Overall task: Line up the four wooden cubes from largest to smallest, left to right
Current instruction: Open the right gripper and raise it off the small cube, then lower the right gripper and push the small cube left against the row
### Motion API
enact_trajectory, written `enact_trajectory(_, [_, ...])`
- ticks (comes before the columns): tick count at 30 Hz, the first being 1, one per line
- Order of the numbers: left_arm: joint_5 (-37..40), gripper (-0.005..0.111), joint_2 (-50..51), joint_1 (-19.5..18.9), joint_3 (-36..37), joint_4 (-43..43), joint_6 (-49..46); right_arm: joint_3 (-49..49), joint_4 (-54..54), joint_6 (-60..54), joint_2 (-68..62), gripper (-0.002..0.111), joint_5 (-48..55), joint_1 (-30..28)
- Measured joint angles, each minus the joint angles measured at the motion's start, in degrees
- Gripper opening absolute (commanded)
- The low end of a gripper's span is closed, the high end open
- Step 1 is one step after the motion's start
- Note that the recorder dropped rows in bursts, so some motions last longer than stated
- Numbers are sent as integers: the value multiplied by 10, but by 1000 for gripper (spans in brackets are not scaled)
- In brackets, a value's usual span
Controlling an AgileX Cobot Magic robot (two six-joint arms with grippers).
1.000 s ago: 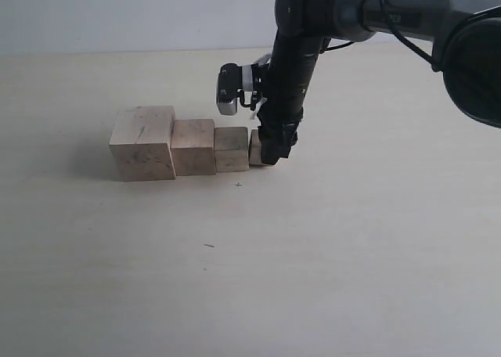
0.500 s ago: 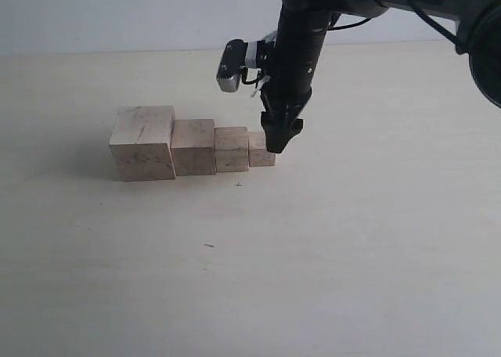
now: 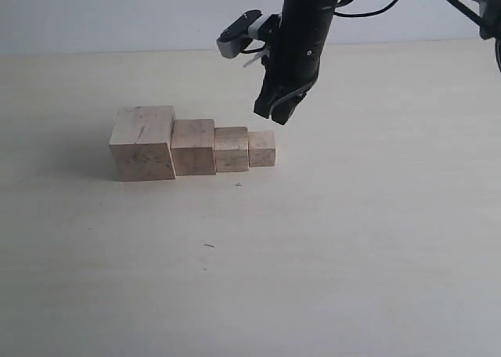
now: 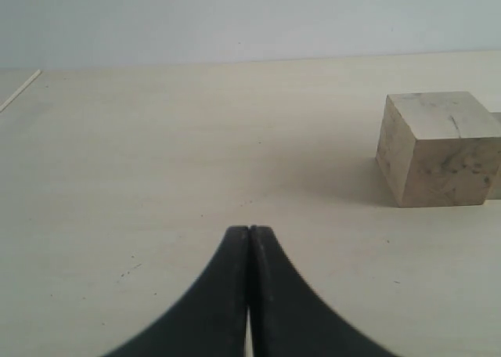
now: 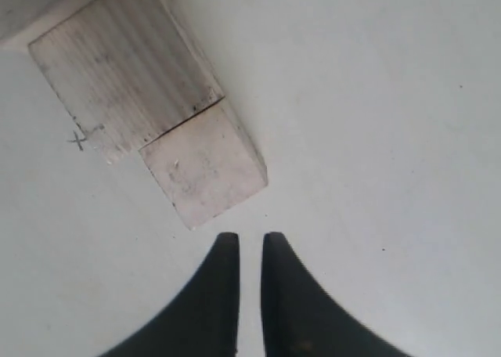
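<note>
Four wooden cubes stand touching in a row on the surface. They step down from the largest cube at left to the smallest cube at right. Your right end effector, down at that last cube a second ago, has let go and lifted above it, so the line-up looks finished. From the left wrist, the left end effector is pressed together, well apart from the largest cube. From the right wrist, the tips are nearly together, pinching nothing, with the smallest cube near but clear.
</note>
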State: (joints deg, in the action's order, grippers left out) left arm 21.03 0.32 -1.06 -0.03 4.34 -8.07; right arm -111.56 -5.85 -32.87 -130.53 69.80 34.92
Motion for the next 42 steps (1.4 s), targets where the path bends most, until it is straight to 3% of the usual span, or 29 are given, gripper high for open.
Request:
enact_trajectory(12, [0, 0, 0, 0, 0, 0, 0, 45, 13, 121, 2, 0, 2, -17])
enact_trajectory(42, [0, 0, 0, 0, 0, 0, 0, 60, -22, 150, -47, 0, -71, -17])
